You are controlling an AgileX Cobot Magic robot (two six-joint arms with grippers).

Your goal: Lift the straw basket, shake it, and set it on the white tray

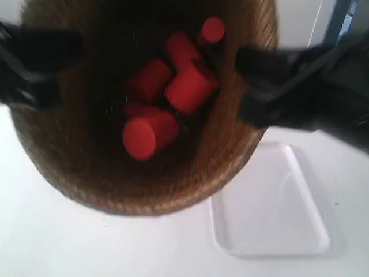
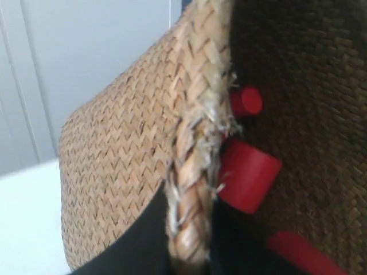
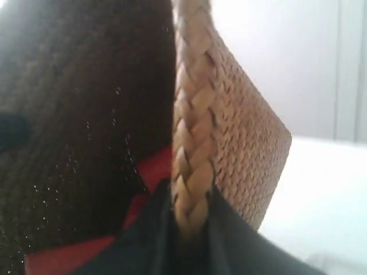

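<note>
The straw basket (image 1: 75, 161) hangs in the air close to the exterior camera, its dark inside facing it and several red cylinders (image 1: 190, 86) tumbled within. The arm at the exterior view's left (image 1: 34, 63) and the arm at the exterior view's right (image 1: 288, 86) grip opposite sides of its rim. My left gripper (image 2: 189, 240) is shut on the braided rim (image 2: 198, 114), one finger outside the weave and one inside. My right gripper (image 3: 189, 223) is likewise shut on the rim (image 3: 192, 114). The white tray (image 1: 271, 213) lies on the table below, to the basket's lower right.
A white tabletop (image 1: 57, 242) spreads under the basket and around the tray. A pale wall (image 2: 86, 57) stands behind. Red cylinders (image 2: 248, 176) rest against the basket's inner wall near my left gripper, and others (image 3: 155, 169) lie near my right gripper.
</note>
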